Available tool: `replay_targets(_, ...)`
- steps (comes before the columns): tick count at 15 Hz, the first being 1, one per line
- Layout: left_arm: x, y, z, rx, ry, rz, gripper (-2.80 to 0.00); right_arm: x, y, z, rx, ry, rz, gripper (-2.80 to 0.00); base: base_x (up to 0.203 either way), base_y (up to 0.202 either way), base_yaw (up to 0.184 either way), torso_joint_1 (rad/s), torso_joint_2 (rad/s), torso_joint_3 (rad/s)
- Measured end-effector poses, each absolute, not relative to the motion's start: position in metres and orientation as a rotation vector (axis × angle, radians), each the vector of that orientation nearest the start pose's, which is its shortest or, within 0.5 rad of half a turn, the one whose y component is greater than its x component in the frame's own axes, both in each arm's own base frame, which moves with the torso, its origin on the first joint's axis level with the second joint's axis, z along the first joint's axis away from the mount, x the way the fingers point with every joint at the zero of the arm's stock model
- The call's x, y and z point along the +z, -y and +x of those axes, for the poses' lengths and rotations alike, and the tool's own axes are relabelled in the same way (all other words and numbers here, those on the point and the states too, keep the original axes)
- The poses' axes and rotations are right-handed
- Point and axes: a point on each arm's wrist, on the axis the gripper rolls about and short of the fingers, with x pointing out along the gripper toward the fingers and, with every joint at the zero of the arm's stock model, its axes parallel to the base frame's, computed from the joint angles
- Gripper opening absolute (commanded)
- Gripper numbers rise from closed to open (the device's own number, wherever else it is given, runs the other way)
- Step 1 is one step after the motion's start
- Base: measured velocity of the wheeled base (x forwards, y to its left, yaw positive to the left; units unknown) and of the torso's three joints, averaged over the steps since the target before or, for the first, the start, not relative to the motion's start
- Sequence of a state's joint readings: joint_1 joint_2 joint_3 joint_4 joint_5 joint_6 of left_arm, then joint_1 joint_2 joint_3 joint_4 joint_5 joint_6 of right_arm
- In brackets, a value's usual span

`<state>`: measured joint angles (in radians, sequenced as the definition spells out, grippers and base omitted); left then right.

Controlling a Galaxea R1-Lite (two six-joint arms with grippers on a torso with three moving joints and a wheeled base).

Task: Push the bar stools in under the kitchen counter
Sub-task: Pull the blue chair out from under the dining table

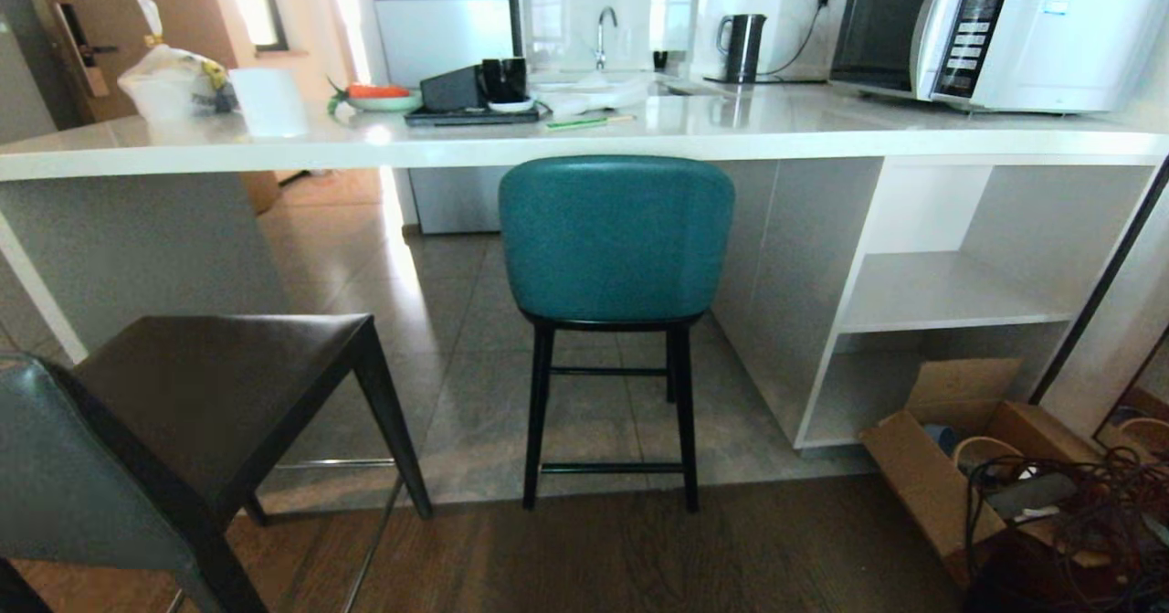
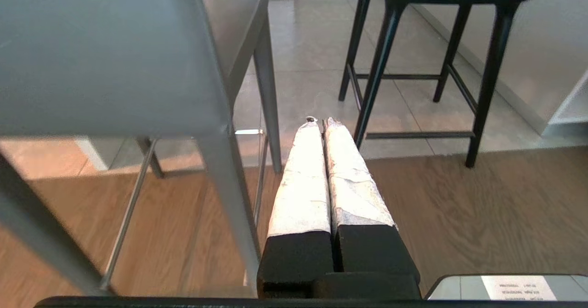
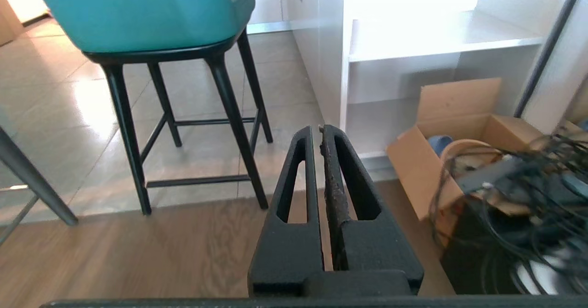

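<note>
- So here's my setup: the teal stool point(image 1: 616, 238) sits at about 12 o'clock from me, its back right up near the edge of the table point(image 1: 566, 142), seat tucked only partly under. Still stands out from the table, I'd guess that one needs a shove.
- The grey stool point(image 1: 183, 412) is the problem child, down at my 8 o'clock, standing well out from the table on the wood floor, back toward me. It's the teal one I reckon has to go next.
- My left fingers point(image 2: 320, 123) are pressed together, holding nothing, hanging low just beside the grey stool's near leg. Makes sense shut: for pushing I want a blunt closed tip, not a pinch.
- My right fingers point(image 3: 320, 131) are also closed on nothing, pointing forward between the teal stool's legs and the white shelving point(image 1: 950, 289).
- Cardboard box point(image 1: 950, 449) with a cable tangle sits at 4 o'clock, worth steering clear of.
- Microwave point(image 1: 995, 28) and kettle point(image 1: 742, 45) sit up on the table, out of the way.
</note>
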<state>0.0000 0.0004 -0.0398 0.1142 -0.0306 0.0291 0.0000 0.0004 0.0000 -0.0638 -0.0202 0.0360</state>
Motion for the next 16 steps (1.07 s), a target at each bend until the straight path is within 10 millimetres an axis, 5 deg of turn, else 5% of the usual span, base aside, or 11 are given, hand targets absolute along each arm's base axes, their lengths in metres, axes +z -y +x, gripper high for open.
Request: replay_targets(16,0.0749,0.0007,-0.0262,-0.032,-0.074,0.028,-2.8,0.082,0.0004,-0.023,-0.019,0.064,0.037,-2.8,0.196,0.0,0.002,0.003,0.0,0.003)
